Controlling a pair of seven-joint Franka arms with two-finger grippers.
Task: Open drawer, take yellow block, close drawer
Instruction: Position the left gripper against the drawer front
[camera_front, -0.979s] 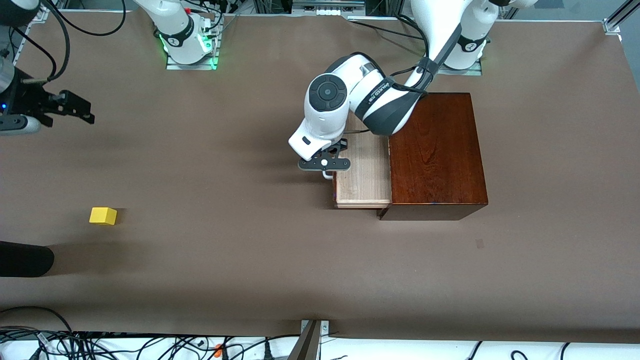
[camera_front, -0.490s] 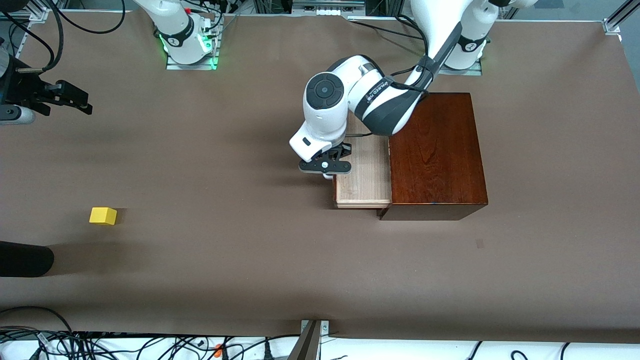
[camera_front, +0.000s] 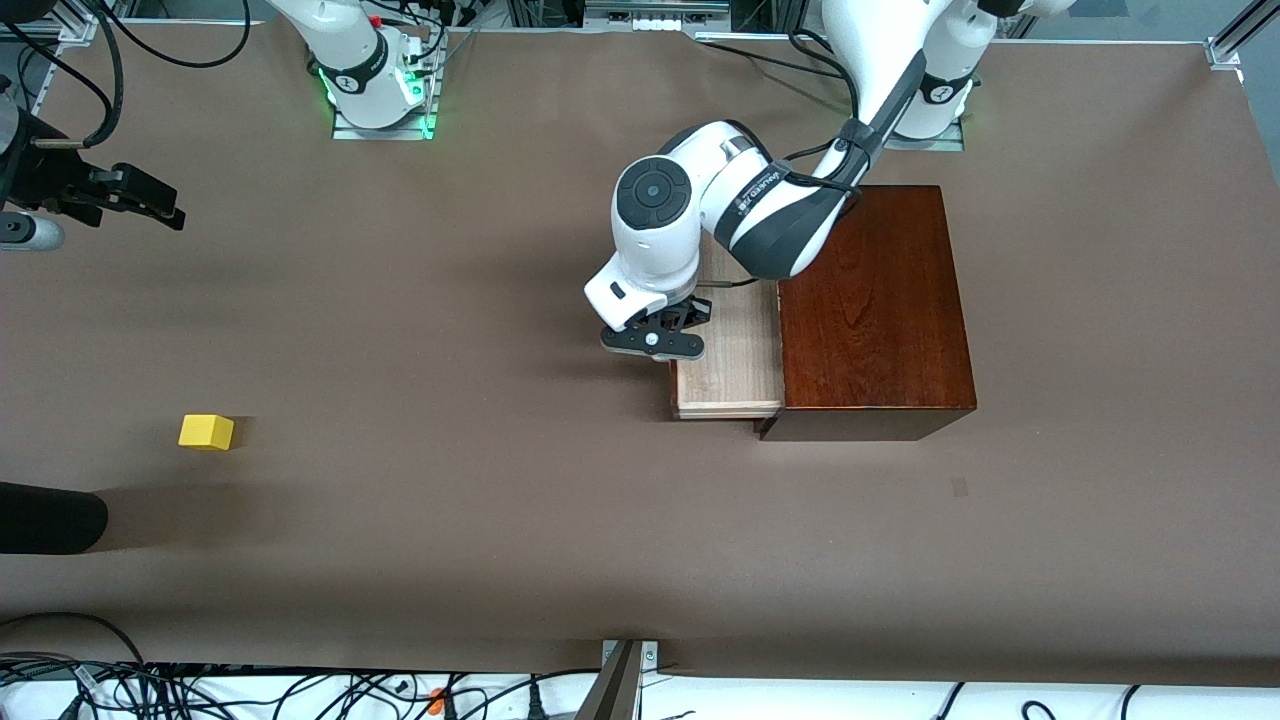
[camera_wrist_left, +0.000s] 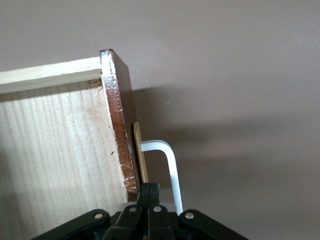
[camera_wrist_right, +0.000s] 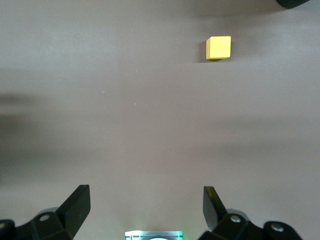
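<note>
Brown matte cloth covers the table from end to end, and on it the drawer stands partly out of its box, its pale tray bare and empty. Its front is dark glossy wood with a chipped top edge, and a white bar handle bends off it like a staple.

The left gripper sits at that front, jaws shut together with the fingers pressed against the front panel beside the handle rather than around it. My reading is that the closing push is the step in hand: the tray still has a long way to go. The next move calls for a straight shove along the slide, since a skewed push could jam the tray or shift the box.

Well apart, toward the right arm's end and nearer the camera, the block lies on the cloth: 1 small yellow cube, plain faces, crisp edges. It looks easy to pinch.

Over that end hangs the right gripper, jaws spread wide and empty, waiting; its wrist view shows the block ahead of its fingertips.
</note>
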